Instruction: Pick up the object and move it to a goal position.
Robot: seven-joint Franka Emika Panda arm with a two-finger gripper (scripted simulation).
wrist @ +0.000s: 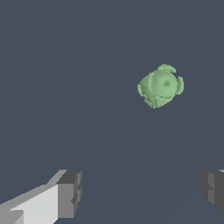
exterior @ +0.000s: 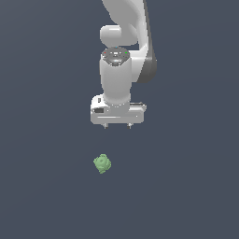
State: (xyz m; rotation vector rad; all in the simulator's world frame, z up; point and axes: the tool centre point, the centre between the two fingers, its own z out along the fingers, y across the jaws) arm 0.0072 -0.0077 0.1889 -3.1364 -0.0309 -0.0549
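Observation:
The object (exterior: 102,163) is a small light-green knobbly lump lying on the dark grey floor, below the white arm in the exterior view. The wrist view shows the same object (wrist: 160,86) clearly, round with small ridges. My gripper (exterior: 117,126) hangs above the floor, pointing down, a little toward the exterior view's right of the object and apart from it. Its two short fingers stand wide apart with nothing between them. In the wrist view the gripper (wrist: 142,192) is open, and the object lies beyond the gap between the fingertips (wrist: 70,192).
A plain dark grey floor (exterior: 186,186) fills both views. The white arm (exterior: 123,42) rises above the gripper and leaves the exterior view at the top.

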